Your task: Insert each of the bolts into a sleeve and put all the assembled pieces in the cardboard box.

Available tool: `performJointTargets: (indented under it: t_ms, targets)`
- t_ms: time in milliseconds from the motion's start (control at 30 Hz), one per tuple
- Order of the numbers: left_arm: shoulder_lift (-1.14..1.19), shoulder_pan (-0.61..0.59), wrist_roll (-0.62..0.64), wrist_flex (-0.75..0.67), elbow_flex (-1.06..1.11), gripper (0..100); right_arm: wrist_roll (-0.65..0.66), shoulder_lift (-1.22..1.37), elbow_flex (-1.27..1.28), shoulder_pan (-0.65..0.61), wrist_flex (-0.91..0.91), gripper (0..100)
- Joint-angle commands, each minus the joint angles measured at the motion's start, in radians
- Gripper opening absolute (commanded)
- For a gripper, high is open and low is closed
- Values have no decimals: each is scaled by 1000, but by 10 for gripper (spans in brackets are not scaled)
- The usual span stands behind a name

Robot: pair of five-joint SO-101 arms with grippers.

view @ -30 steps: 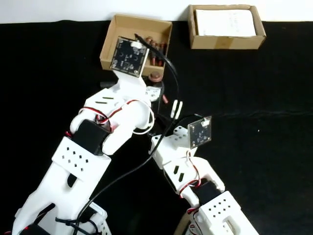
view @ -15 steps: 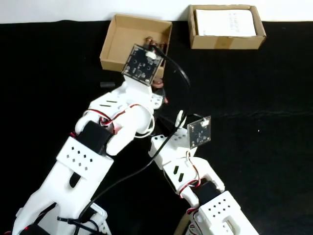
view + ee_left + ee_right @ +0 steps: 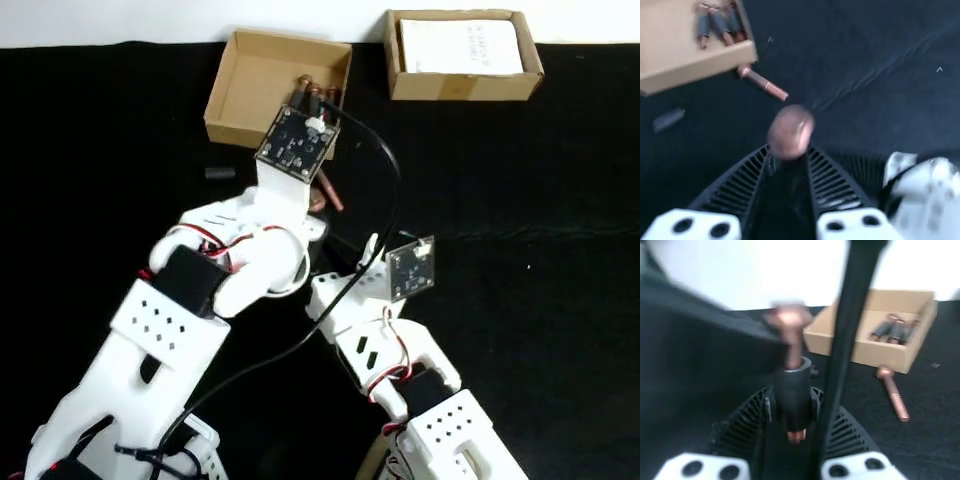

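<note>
Left arm has swung right off the cardboard box (image 3: 230, 128); left gripper (image 3: 789, 152) is letting go of bolt (image 3: 790, 131), pushed through sleeve (image 3: 791, 387) that right gripper (image 3: 792, 402) pinches upright to steady it; loose bolt (image 3: 332, 193) lies beside box

Black table (image 3: 560, 300) with cardboard box (image 3: 222, 100), second box (image 3: 460, 86), loose bolt (image 3: 331, 196), dark sleeve (image 3: 219, 173)

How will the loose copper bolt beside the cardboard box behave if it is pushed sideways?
The loose bolt has a round shank, so it would probably roll on the cloth. Its wider head may curve that roll. It looks like stiff metal.
</note>
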Motion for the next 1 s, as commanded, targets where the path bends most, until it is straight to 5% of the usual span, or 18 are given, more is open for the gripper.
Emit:
performJointTargets:
  t_ms: [0, 200, 400, 500, 967]
  targets:
    - [-8, -27, 2, 107, -71, 207, -5, 4, -84, 31, -16, 8]
    - [-15, -97, -2, 285, -211, 217, -6, 5, -88, 38, -22, 8]
    - [-15, -369, -9, 388, -381, 124, -5, 272, -338, 137, -15, 8]
    - [-16, -496, -117, 381, -331, 2, -3, 532, -553, 166, -15, 8]
    - [-449, -763, -330, 296, 151, 46, 0, 1721, -1699, 208, -84, 8]
